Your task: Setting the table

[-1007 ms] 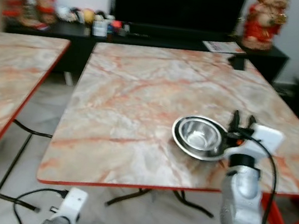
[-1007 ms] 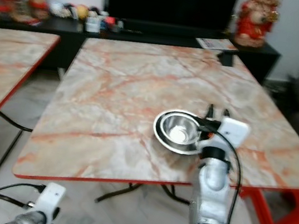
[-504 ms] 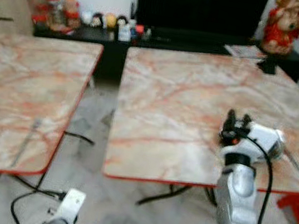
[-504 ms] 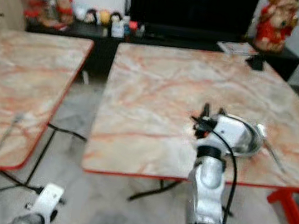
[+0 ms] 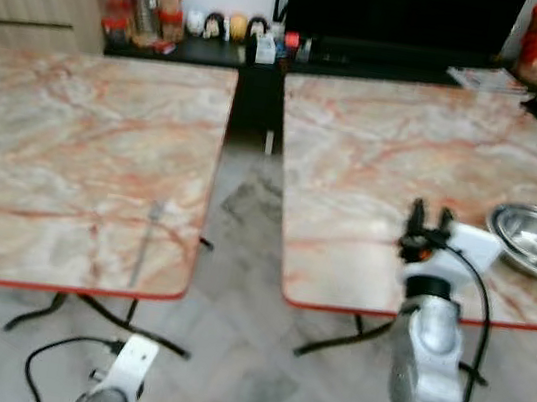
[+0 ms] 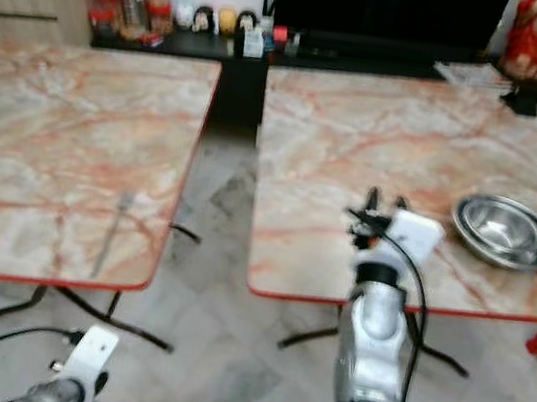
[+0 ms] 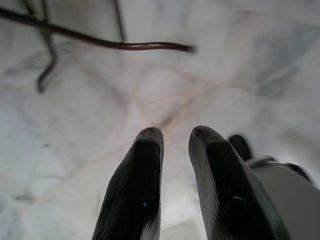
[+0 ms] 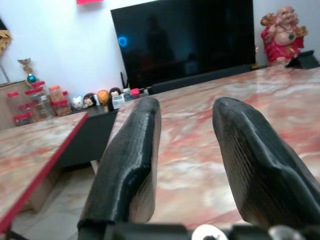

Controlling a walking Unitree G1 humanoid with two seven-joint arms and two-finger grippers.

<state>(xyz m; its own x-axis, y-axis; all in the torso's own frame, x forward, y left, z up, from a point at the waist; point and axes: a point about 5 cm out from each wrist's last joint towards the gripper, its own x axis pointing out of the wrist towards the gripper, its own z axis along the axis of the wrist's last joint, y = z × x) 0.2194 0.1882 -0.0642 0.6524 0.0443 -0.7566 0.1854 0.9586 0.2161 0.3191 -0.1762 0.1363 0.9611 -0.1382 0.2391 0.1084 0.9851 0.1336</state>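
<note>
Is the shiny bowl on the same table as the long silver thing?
No, the steel bowl sits on the right table, while the utensil lies on the left table.

Both eye views look forward and down from the head, sharing two marble tables point(image 5: 75, 142) and the floor gap between. Left wrist view faces tiled floor point(image 7: 210, 65) (close); right wrist view skims the right table's near edge toward the television point(image 8: 185, 40).

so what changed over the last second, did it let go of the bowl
No, it wasn't holding it. A second ago the right gripper was in the air near the steel bowl; now it is apart from it, fingers open and empty, held over the right table's near edge. The whole robot has moved left, bringing the left table and the utensil on it into view. The bowl stays on the right table; the left gripper hangs over the floor.
</note>
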